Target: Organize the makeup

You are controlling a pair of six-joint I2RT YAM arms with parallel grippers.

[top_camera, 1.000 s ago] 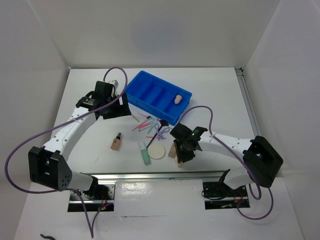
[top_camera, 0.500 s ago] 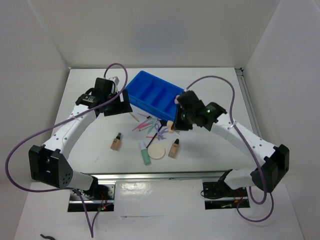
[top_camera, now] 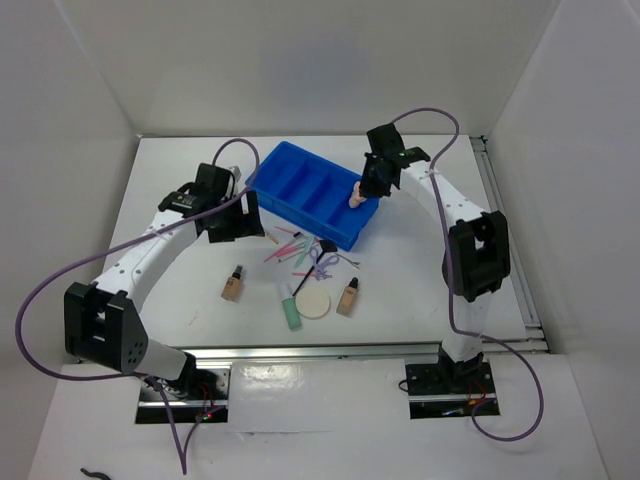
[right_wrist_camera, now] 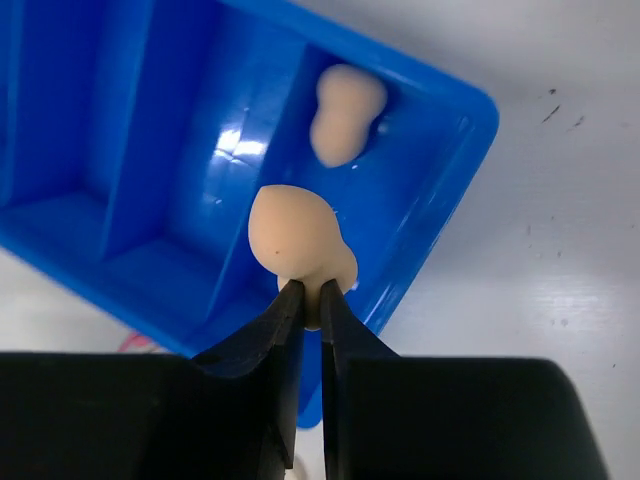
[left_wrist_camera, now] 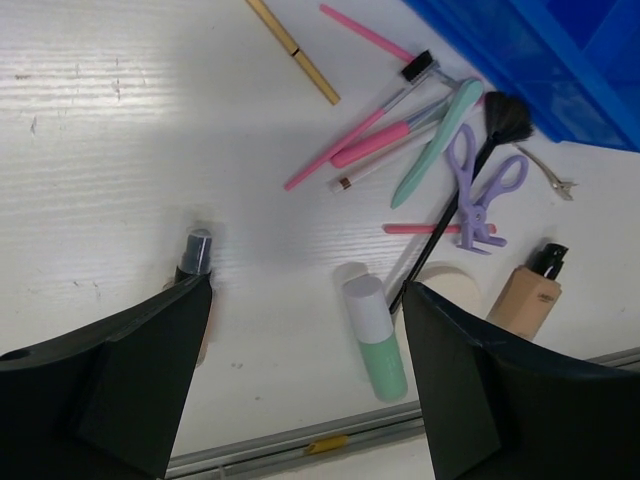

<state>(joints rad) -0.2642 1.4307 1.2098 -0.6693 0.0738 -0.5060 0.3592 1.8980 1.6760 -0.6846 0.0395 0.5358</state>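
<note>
White worktop [top_camera: 430, 280]; above centre, right gripper [right_wrist_camera: 311, 292] jaws pinch a peach sponge [right_wrist_camera: 295, 238] over the blue tray [right_wrist_camera: 60, 100]; left gripper [left_wrist_camera: 305, 292] jaws spread wide.

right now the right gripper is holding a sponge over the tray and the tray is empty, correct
Not quite: the tray is not empty. The right wrist view shows one sponge already lying in its end compartment. The rest holds: the right gripper is holding a second sponge over the tray.
</note>
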